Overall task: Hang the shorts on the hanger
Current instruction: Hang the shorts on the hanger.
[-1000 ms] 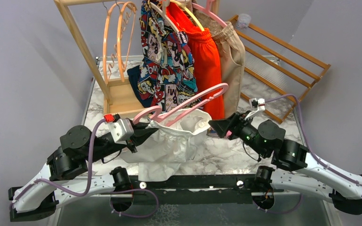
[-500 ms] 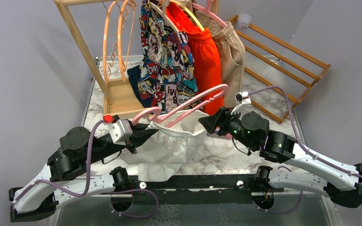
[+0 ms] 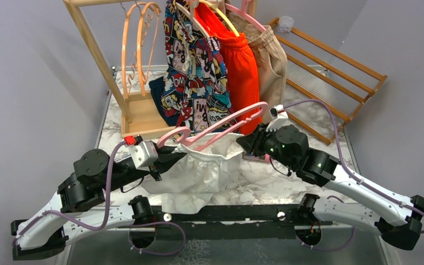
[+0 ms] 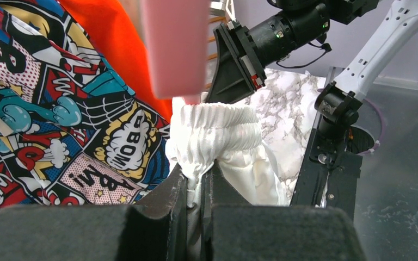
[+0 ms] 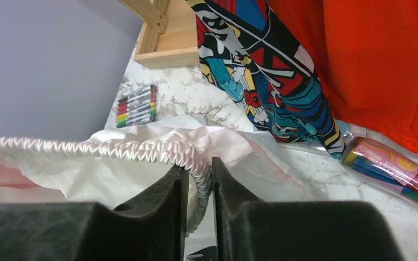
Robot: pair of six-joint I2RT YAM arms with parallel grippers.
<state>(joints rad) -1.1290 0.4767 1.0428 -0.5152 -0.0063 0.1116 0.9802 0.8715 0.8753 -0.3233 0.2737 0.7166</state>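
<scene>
White shorts (image 3: 199,171) are recorded at centre frame in the top view, with the gathered elastic waistband held up and stretched wide and the legs hanging crumpled below. Thin pink hanger (image 3: 233,116) is tilted diagonally just above the waistband, hook at lower left, far end raised toward upper right.

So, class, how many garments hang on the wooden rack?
3: comic-print shorts on the left, orange-red shorts in the middle, beige shorts on the right. A dark blue garment behind the comic-print pair may be a fourth.
</scene>
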